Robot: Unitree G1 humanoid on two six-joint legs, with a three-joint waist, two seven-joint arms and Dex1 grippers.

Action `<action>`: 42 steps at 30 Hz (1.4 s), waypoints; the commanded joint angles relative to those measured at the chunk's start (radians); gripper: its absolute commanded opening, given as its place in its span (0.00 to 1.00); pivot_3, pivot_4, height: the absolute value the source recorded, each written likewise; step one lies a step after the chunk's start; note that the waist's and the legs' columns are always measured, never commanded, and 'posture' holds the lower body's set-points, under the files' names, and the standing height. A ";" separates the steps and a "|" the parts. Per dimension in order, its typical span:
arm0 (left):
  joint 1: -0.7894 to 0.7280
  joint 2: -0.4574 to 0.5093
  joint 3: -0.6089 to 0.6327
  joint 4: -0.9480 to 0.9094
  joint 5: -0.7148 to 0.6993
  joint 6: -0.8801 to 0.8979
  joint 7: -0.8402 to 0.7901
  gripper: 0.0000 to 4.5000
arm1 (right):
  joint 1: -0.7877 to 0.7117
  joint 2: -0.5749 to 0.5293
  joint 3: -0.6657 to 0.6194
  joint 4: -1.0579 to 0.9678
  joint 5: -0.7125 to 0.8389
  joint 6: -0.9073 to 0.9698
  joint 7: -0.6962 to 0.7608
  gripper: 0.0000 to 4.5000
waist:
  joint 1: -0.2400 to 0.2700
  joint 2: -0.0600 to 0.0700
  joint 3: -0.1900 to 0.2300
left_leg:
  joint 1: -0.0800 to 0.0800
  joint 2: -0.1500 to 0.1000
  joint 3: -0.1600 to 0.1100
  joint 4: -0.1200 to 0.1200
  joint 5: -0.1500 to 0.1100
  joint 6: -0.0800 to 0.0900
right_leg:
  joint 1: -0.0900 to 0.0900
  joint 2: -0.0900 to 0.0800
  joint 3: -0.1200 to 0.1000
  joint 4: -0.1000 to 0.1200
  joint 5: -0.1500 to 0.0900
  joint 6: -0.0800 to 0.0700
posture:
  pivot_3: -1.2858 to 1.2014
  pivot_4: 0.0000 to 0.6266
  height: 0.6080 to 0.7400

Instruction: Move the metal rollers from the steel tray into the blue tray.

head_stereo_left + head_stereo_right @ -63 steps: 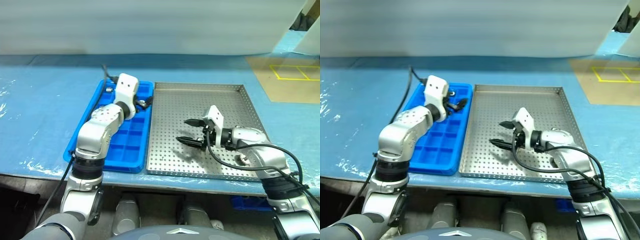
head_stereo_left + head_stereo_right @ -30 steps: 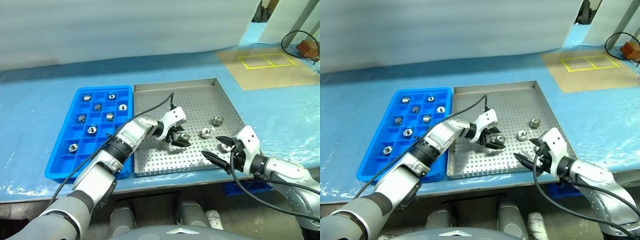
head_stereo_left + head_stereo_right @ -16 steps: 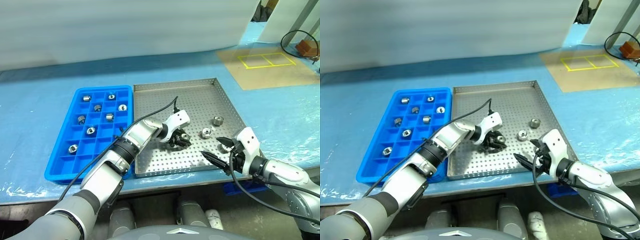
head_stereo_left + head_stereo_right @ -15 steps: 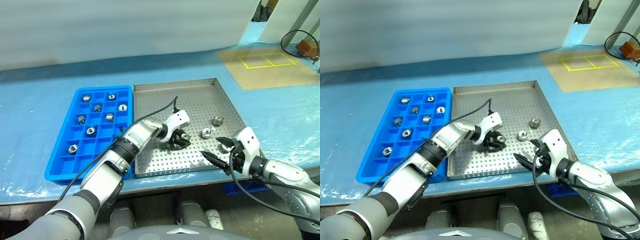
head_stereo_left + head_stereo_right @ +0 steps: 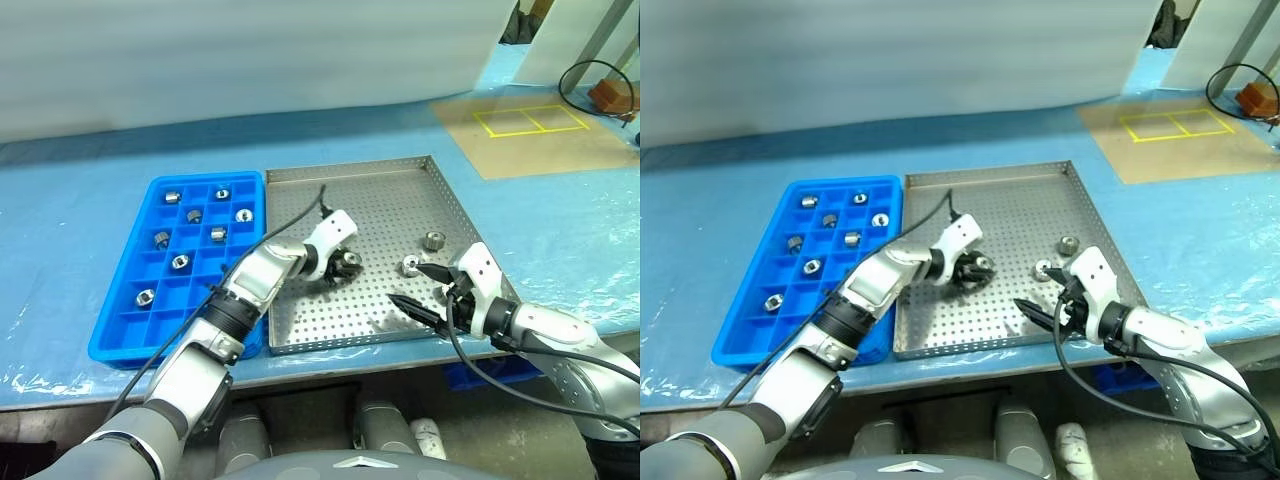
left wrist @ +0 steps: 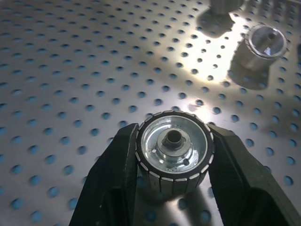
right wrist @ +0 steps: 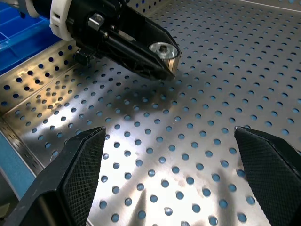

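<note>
— Where's the left claw [image 5: 349,266] just now?

— Over the middle of the steel tray [image 5: 400,185], closed on one of the metal rollers [image 6: 174,154]. In the left wrist view the two black fingers [image 6: 113,176] press on opposite sides of its ribbed rim, and its dark central hole faces the camera.

— Is that roller on the tray floor?

— I can't tell whether it touches the perforated sheet or sits just above it.

— And the right claw [image 5: 420,288]?

— Spread wide and holding nothing. It hangs over the near right part of the steel tray, pointing toward the left claw. In the right wrist view its two fingers [image 7: 77,172] stand far apart with bare perforated metal between them.

— Any other rollers in the steel tray?

— Three, on the right side: one [image 5: 433,240] farther back, another [image 5: 409,265] nearer, just beside the upper finger of the right claw, and a third partly hidden behind that claw.

— What about the blue tray [image 5: 120,330]?

— It lies on the blue tabletop [image 5: 60,210], its long side right against the left edge of the steel tray. Several rollers sit in its compartments, one to a cell: most in the far rows, like this one [image 5: 172,196], and a single one [image 5: 146,297] nearer, in the left column.
</note>
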 commanded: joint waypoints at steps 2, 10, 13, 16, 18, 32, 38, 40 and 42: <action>0.058 -0.010 0.115 -0.231 -0.013 0.075 0.150 0.39 | -0.094 0.004 0.054 0.063 -0.015 -0.050 0.057 1.00 | 0.010 0.000 0.000 | 0.000 0.000 0.000 0.000 0.000 0.000 | 0.000 -0.001 -0.001 0.000 0.000 0.000 | 0.43 0.24 1.00; 0.192 0.047 0.196 -0.554 -0.007 0.270 0.282 0.39 | -0.256 0.035 0.175 0.223 -0.059 -0.115 0.173 1.00 | 0.062 0.000 0.000 | -0.001 0.001 -0.001 0.000 0.000 0.000 | -0.002 -0.001 -0.002 0.001 0.000 0.000 | 0.49 0.24 1.00; 0.238 0.069 0.227 -0.632 -0.019 0.327 0.308 0.39 | -0.292 0.048 0.196 0.257 -0.063 -0.128 0.207 1.00 | 0.079 0.000 0.000 | -0.001 0.001 -0.001 0.000 0.001 0.000 | -0.002 -0.001 -0.002 0.001 0.000 0.000 | 0.51 0.24 1.00; 0.302 0.069 0.271 -0.726 -0.013 0.383 0.358 0.39 | -0.342 0.067 0.231 0.303 -0.070 -0.141 0.258 1.00 | 0.099 0.000 0.000 | -0.002 0.001 -0.001 0.000 0.001 0.000 | -0.003 -0.002 -0.003 0.002 0.000 0.000 | 0.53 0.24 1.00; 0.337 0.059 0.284 -0.780 -0.010 0.415 0.390 0.39 | -0.372 0.082 0.252 0.337 -0.081 -0.153 0.283 1.00 | 0.108 0.000 0.000 | -0.002 0.001 -0.001 0.000 0.001 0.000 | -0.003 -0.002 -0.003 0.002 0.000 0.000 | 0.55 0.24 1.00; 0.570 -0.017 0.338 -1.112 0.010 0.623 0.558 0.39 | -0.476 0.136 0.325 0.507 -0.148 -0.245 0.416 1.00 | 0.169 -0.001 0.001 | -0.005 0.000 -0.001 0.000 0.003 0.002 | -0.005 -0.007 -0.006 0.003 0.000 0.000 | 0.60 0.24 1.00; 0.642 -0.028 0.346 -1.169 0.010 0.655 0.588 0.39 | -0.484 0.156 0.330 0.530 -0.165 -0.259 0.433 1.00 | 0.177 -0.001 0.001 | -0.006 0.000 -0.002 0.000 0.003 0.002 | -0.005 -0.007 -0.006 0.003 0.000 0.000 | 0.61 0.24 1.00; 0.659 -0.032 0.353 -1.188 0.009 0.671 0.593 0.39 | -0.484 0.158 0.331 0.537 -0.172 -0.266 0.440 1.00 | 0.181 -0.001 0.001 | -0.006 0.000 -0.002 0.000 0.003 0.001 | -0.005 -0.007 -0.006 0.003 0.000 0.000 | 0.61 0.24 1.00; 0.678 -0.033 0.368 -1.203 0.012 0.678 0.598 0.39 | -0.487 0.161 0.330 0.547 -0.178 -0.272 0.444 1.00 | 0.185 -0.001 0.001 | -0.006 0.000 -0.002 0.000 0.003 0.001 | -0.005 -0.007 -0.006 0.003 0.000 0.000 | 0.61 0.24 1.00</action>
